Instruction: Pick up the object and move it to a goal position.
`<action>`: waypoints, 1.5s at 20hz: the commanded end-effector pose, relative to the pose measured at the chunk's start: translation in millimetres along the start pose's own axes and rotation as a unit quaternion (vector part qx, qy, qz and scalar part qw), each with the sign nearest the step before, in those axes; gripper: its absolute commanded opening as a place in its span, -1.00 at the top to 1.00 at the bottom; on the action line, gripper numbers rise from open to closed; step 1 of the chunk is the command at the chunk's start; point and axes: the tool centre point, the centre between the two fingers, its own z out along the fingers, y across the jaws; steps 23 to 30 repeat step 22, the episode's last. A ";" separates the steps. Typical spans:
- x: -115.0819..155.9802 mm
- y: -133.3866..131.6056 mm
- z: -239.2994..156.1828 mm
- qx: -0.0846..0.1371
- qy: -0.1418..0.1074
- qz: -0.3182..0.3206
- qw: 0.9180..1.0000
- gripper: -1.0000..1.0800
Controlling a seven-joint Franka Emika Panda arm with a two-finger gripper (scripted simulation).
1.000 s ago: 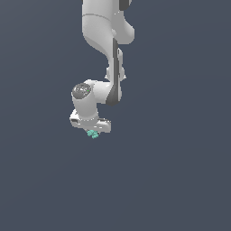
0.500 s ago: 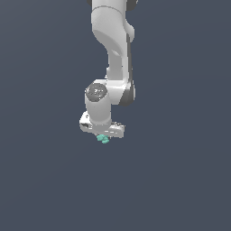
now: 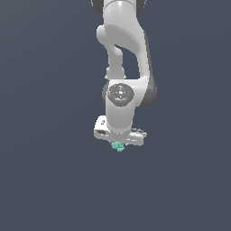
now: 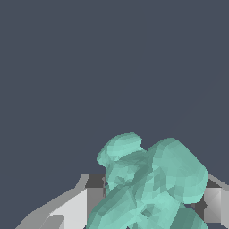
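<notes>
- A plain dark grey-blue backdrop [image 3: 45, 113] fills both views.
- It shows no edge, seam or marking, and nothing else stands in it.

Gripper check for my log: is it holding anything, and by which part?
The gripper holds the teal lumpy piece between its fingers; which lobe is pinched cannot be told.

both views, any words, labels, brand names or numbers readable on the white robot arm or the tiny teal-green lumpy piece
None: no readable text in either view.
The white robot arm shows no lettering; small coloured dots on its round joint cap are too small to read.
The teal-green lumpy piece, held in the gripper, is unmarked.
</notes>
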 end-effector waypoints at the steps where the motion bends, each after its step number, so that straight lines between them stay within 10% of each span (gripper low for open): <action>1: 9.0 -17.1 -8.4 0.000 0.000 0.001 1.000 1.00; 30: 42.5 -75.3 -35.6 0.000 -0.001 0.001 1.000 1.00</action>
